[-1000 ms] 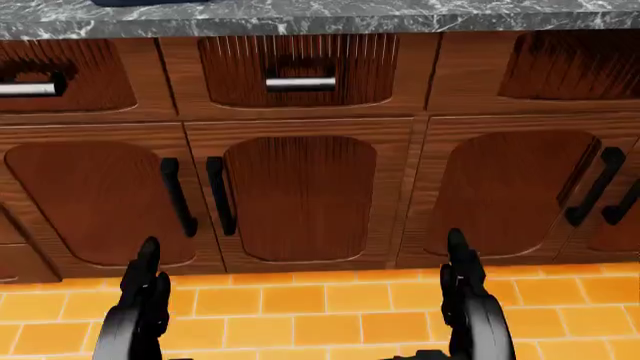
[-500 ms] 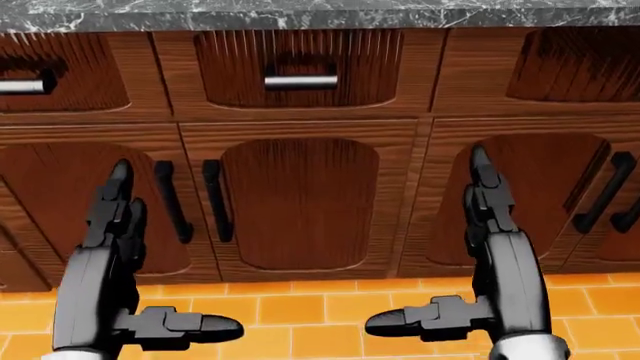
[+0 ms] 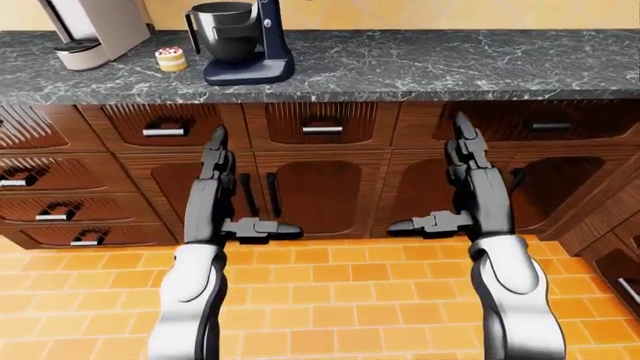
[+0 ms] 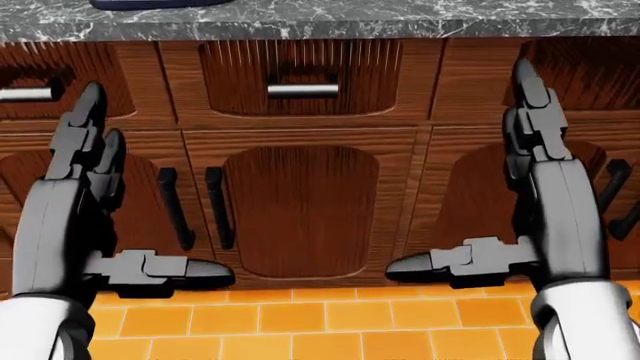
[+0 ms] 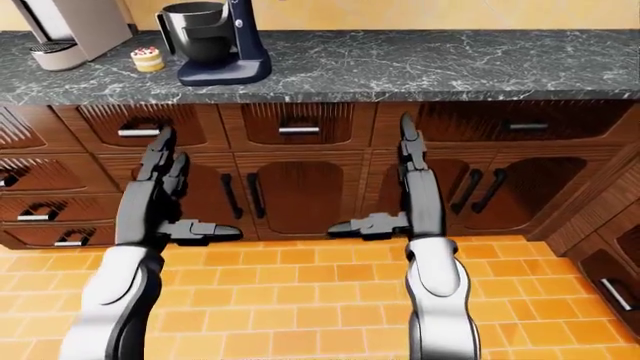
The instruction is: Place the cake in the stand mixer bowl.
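**A:** Nearest items?

**B:** Orange tiled floor (image 3: 330, 300) at the bottom of the left-eye view. Above it, two raised arms. Left hand (image 3: 215, 196): fingers straight and pointing up, thumb stuck out sideways toward the middle, spread wide, holding nothing. Right hand (image 3: 468, 187): same pose mirrored, wide, holding nothing.

**A:** Behind the hands?

**B:** Dark wood cabinets (image 3: 318, 187) under the counter, doors with black vertical handles, a row of drawers (image 3: 322, 124) above them with silver bar handles. A further stack of drawers sits at the left edge of the view.

**A:** On the counter?

**B:** Grey marble counter (image 3: 450, 67). Toward its left end, one dark blue stand mixer (image 3: 262, 45), base resting on the marble.

**A:** Containers?

**B:** One: the stand mixer bowl (image 3: 228, 31), dark, with a side handle, seated on the mixer left of its column. Interior not visible from this angle; contents cannot be told.

**A:** The cake?

**B:** Cake (image 3: 171, 58), small and yellowish with a red-dotted top, on the counter just left of the mixer, outside the bowl. Further left of the mixer, a beige coffee machine (image 3: 92, 30).
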Controlling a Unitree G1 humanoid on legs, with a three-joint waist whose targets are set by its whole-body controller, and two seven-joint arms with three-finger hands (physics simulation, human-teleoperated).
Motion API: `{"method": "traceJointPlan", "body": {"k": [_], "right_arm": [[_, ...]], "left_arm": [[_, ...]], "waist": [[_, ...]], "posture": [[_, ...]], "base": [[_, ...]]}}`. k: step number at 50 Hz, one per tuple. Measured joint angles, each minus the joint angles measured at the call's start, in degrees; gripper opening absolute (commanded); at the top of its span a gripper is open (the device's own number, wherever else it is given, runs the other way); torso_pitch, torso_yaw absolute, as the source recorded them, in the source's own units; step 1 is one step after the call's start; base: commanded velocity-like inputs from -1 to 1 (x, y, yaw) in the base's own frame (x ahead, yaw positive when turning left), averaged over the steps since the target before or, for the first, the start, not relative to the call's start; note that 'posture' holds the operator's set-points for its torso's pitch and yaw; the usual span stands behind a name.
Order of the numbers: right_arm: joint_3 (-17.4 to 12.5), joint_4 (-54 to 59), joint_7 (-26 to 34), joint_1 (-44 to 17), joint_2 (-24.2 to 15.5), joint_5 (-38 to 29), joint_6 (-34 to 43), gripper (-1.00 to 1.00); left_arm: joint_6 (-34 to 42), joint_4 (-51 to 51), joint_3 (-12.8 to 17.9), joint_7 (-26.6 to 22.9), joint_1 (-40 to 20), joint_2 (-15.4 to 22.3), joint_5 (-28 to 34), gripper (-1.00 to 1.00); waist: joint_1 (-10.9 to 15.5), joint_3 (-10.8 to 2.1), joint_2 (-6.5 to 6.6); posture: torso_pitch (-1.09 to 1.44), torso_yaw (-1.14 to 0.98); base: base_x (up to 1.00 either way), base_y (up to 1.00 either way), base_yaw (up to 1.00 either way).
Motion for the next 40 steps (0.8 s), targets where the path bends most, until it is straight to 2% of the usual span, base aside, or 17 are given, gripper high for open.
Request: {"method": "traceJointPlan", "body": {"k": [8,13,15,21,24,26,28,31,35,38,40], "right_arm": [[-0.5,1.5,0.1,0.2,-0.4,-1.0,0.0,1.0],[-0.4,1.8,0.2,0.0,-0.4,-1.4,0.1,1.0],[-0.1,1.1,0.2,0.0,-0.2,-1.7,0.3,1.0],[1.0,0.0,0.5,0.2,0.4,-1.8,0.0,1.0],[0.1,0.5,0.2,0.6,0.1,-2.1,0.2,1.0],[-0.2,0.9,-0.1,0.9,0.2,-2.3,0.5,1.0],[-0.2,1.2,-0.2,0.9,0.2,-2.4,0.4,1.0],[0.3,0.2,-0.1,0.6,0.4,-2.3,-0.1,1.0],[1.8,0.5,0.6,1.6,0.9,-2.0,-0.2,1.0],[1.2,0.3,0.5,1.8,0.9,-2.1,0.0,1.0],[1.0,0.4,0.3,1.6,0.9,-2.2,-0.2,1.0]], "left_arm": [[0.7,-0.9,0.2,0.1,-0.6,0.3,-0.1,1.0],[0.5,0.3,-0.2,-0.1,-0.6,0.2,0.0,1.0],[0.6,-0.3,-0.2,-0.1,-0.7,0.2,0.0,1.0],[0.2,-0.5,1.0,0.2,-0.6,0.5,0.3,1.0],[0.2,0.0,0.0,-0.1,-0.5,0.2,0.0,1.0],[0.5,0.3,-0.2,-0.5,-0.7,0.3,-0.3,1.0],[0.6,0.0,0.2,-0.5,-1.0,0.5,-0.4,1.0],[0.2,-0.7,1.3,-0.3,-1.5,1.0,-0.4,1.0],[0.7,-0.3,2.7,0.2,-0.7,1.5,-0.1,1.0],[0.8,-0.8,2.8,0.2,-1.2,1.7,-0.3,1.0],[0.4,-0.8,2.6,0.1,-1.1,1.6,-0.4,1.0]], "waist": [[0.0,0.11,0.16],[-0.6,0.35,1.54],[-0.6,0.5,1.64],[-0.9,0.85,-0.83],[-1.4,1.05,0.53],[-1.4,0.73,0.7],[-1.2,0.48,1.4],[-0.9,0.38,4.02],[-0.3,0.75,3.5],[-0.6,1.05,0.95],[-0.6,1.03,-0.11]], "posture": [[0.0,0.0],[0.0,0.0],[0.0,0.0],[0.0,0.0],[0.0,0.0],[0.0,0.0],[0.0,0.0],[0.0,0.0],[0.0,0.0],[0.0,0.0],[0.0,0.0]], "base": [[0.0,0.03,0.0],[0.0,0.09,0.0],[0.0,0.09,0.0],[0.0,0.21,0.0],[0.0,0.26,0.0],[0.0,0.25,0.0],[0.0,0.26,0.0],[0.0,0.26,0.0],[0.0,0.3,0.0],[0.0,0.34,0.0],[0.0,0.3,0.0]]}}
